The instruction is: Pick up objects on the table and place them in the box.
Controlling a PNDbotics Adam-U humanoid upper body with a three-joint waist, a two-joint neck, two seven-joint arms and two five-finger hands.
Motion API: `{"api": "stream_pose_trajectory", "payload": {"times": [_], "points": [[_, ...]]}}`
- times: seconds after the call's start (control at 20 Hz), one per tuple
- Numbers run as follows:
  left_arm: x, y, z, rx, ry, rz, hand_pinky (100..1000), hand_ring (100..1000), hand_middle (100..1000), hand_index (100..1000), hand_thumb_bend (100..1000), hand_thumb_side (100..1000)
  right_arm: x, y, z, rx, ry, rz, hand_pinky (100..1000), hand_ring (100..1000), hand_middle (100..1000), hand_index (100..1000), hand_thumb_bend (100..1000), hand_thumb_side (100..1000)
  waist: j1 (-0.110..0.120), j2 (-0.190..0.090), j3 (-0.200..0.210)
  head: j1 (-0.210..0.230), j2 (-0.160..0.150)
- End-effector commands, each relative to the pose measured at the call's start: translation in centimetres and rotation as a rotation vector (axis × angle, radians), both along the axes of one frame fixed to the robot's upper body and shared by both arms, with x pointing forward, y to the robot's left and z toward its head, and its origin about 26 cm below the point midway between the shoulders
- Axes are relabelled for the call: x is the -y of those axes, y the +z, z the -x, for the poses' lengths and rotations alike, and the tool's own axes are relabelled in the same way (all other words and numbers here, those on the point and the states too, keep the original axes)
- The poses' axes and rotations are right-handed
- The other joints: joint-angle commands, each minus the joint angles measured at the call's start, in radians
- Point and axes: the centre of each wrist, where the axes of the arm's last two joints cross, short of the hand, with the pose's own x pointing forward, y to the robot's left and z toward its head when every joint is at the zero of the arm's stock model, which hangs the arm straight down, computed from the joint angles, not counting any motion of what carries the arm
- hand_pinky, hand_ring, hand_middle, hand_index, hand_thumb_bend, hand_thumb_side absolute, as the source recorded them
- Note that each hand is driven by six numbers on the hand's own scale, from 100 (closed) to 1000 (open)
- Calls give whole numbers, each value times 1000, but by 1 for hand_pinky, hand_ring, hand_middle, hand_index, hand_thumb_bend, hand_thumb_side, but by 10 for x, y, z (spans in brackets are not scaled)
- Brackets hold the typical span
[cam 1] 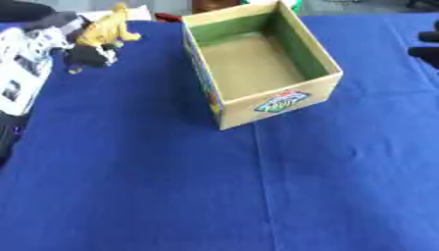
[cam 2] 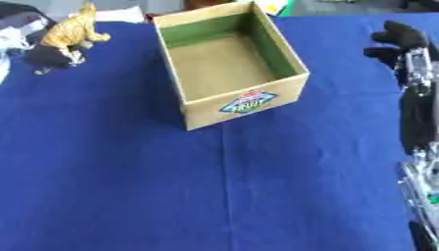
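Note:
An open cardboard box [cam 1: 319, 92] with a green inner wall and a printed label stands at the top middle of the blue cloth, and nothing shows inside it. A yellow toy animal [cam 1: 107, 28] stands at the far left. My black and white left hand [cam 1: 90, 55] is right in front of it. My right hand [cam 2: 400, 38] hovers at the right edge, level with the box and apart from it. Its dark fingers point left, are spread, and hold nothing. The forearm [cam 2: 418, 117] runs down the right edge. My left hand shows at the far left.
A white and black patterned part of my left hand shows at the left edge beside the toy. Below it sits a dark shape [cam 1: 5, 137] that I cannot make out. The blue tablecloth [cam 1: 171, 186] stretches in front of the box. Dark items lie beyond the far left corner.

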Motion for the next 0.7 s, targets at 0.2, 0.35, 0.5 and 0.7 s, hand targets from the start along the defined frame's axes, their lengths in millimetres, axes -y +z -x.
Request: {"api": "stream_pose_trajectory", "payload": {"times": [0.2, 0.35, 0.5, 0.7], "points": [[34, 38, 19, 170, -78, -52, 340, 503, 523, 591, 100, 394, -1, 9, 2, 33, 12, 6, 893, 745, 746, 867, 100, 1000, 4, -34, -6, 1, 14], [53, 45, 26, 228, -129, -68, 340, 503, 523, 591, 100, 387, -2, 10, 2, 35, 21, 9, 893, 745, 746, 867, 100, 1000, 6, -37, -13, 9, 14], [69, 50, 33, 288, -164, -74, 342, 505, 525, 594, 100, 371, -5, 11, 1, 43, 32, 1, 893, 745, 746, 867, 100, 1000, 2, -36, -24, 28, 14], [84, 45, 35, 361, -167, -99, 345, 509, 529, 601, 100, 361, -10, 13, -1, 51, 56, -11, 893, 746, 746, 867, 100, 1000, -6, -37, -41, 49, 17]]}}
